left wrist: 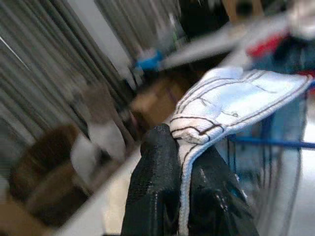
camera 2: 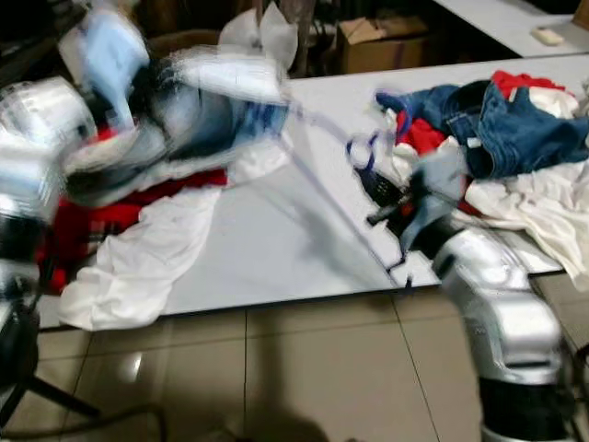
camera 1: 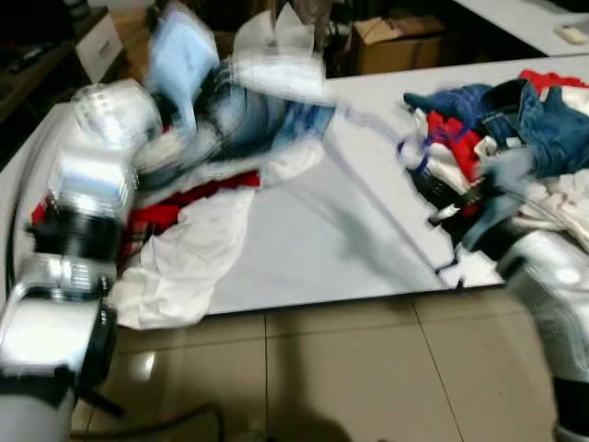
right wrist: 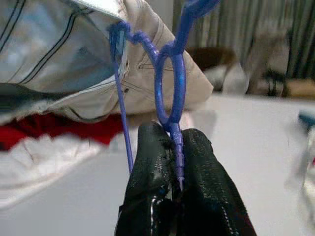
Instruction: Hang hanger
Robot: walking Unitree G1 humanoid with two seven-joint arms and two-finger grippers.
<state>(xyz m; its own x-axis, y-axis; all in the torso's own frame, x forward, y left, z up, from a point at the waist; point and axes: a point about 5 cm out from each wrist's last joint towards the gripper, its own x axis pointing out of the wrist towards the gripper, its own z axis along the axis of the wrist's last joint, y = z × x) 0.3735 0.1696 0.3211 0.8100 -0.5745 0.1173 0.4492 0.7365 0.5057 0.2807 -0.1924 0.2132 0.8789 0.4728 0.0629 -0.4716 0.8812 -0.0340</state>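
White tabletop [camera 1: 304, 249] serves as the work surface. Between the clenched fingers of the right gripper [right wrist: 177, 147] a blue hanger [right wrist: 170, 73] is pinched; a pale garment [left wrist: 236, 105] is clamped by the left gripper [left wrist: 184, 162]. Threading seems underway; alignment is needed next.

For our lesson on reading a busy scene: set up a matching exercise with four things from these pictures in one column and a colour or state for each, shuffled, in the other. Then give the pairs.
Things:
1. hanger
2. light denim garment
3. jeans
4. white cloth

States:
A. lies in the pile on the table's right side
B. blue plastic, pinched by the right claw
C. droops over the table's front edge
D. pale fabric, pinched by the left claw

Pairs: 1-B, 2-D, 3-A, 4-C
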